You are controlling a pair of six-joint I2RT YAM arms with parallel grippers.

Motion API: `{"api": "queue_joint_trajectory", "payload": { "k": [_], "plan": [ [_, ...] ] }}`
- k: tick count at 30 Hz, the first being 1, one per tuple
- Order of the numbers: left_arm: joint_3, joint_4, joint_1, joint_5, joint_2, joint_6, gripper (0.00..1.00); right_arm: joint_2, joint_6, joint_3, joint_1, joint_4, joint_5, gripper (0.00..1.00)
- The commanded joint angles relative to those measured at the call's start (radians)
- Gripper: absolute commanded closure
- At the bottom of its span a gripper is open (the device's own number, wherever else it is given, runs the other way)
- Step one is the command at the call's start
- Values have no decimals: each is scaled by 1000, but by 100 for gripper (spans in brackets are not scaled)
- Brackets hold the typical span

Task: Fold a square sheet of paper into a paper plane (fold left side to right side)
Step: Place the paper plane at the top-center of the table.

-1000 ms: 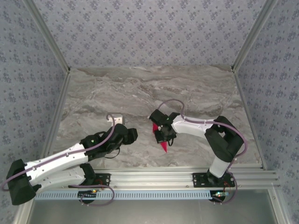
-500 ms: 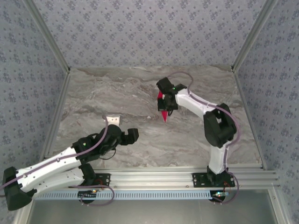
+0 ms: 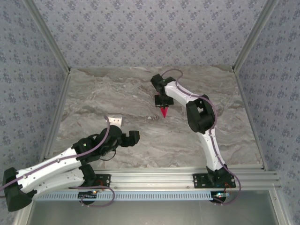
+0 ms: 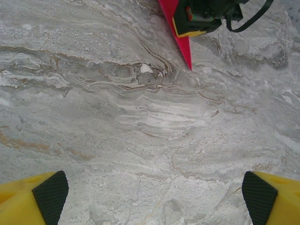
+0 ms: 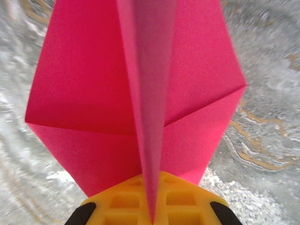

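Observation:
The paper plane (image 3: 164, 112) is a slim magenta-pink dart with a centre crease. It hangs at the far middle of the marble table (image 3: 93, 93), nose pointing toward the near edge. My right gripper (image 3: 162, 100) is shut on its centre fold, and in the right wrist view the wings (image 5: 93, 93) spread to both sides above the yellow fingers (image 5: 122, 201). My left gripper (image 3: 133, 138) stands wide open over bare marble near the front left. In its wrist view the pads (image 4: 49, 192) are far apart and the plane's tip (image 4: 183, 44) lies far ahead.
A small white piece (image 3: 115, 120) is fixed to the left arm beside its cable. Aluminium rails (image 3: 164, 178) border the table's near edge, and patterned walls (image 3: 150, 33) close in the back and sides. Open marble lies between the two grippers.
The right arm has carried the plane from the middle front of the table out to the far middle. The left gripper has opened wide.

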Motion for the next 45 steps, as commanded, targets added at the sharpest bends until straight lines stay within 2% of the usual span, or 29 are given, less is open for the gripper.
{"api": "queue_joint_trajectory", "payload": {
  "k": [1,8,20,24,28,34,39,42,45],
  "plan": [
    [-1,-18,3,8,-10,10,2,37,-14,35,-7,-42,-23,95],
    [-3,-23,3,7,-9,4,2,72,-29,40,-5,-47,-54,78],
    [3,-45,3,-22,-2,-2,2,10,-56,37,1,-66,-17,77],
    [4,-44,16,-37,1,13,2,-32,-66,40,3,-79,-19,74],
    [18,-50,90,10,4,34,2,-56,-73,41,8,-98,-14,70],
    [19,-37,247,130,1,60,2,-108,-76,17,23,-113,6,66],
    [23,-34,374,173,-7,86,2,-258,-67,-96,33,-77,16,61],
    [35,-51,475,144,-10,99,2,-438,-68,-247,33,9,24,54],
    [58,-83,545,-5,-7,124,2,-634,-98,-432,21,106,54,43]
  ]
}}
